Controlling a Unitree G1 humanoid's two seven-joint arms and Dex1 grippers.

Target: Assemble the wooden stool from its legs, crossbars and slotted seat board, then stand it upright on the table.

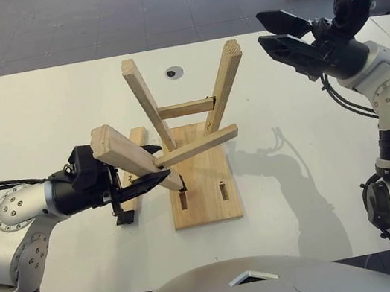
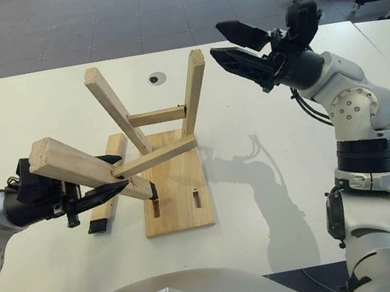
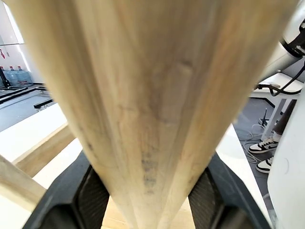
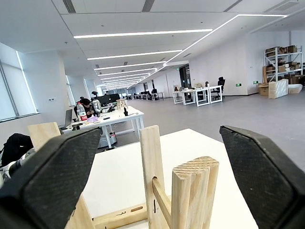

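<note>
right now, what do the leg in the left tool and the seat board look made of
The leg in the left tool: pale, apparently unfinished solid wood; lengthwise grain shows close up, no gloss. The seat board: similar light wood, matte, grain lines faintly visible; whether sealed is unclear.

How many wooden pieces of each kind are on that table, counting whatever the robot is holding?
Legs: 4, two upright legs, held leg in left hand, lying leg
Crossbars: 2
Seat board: 1
Total: 7
</note>
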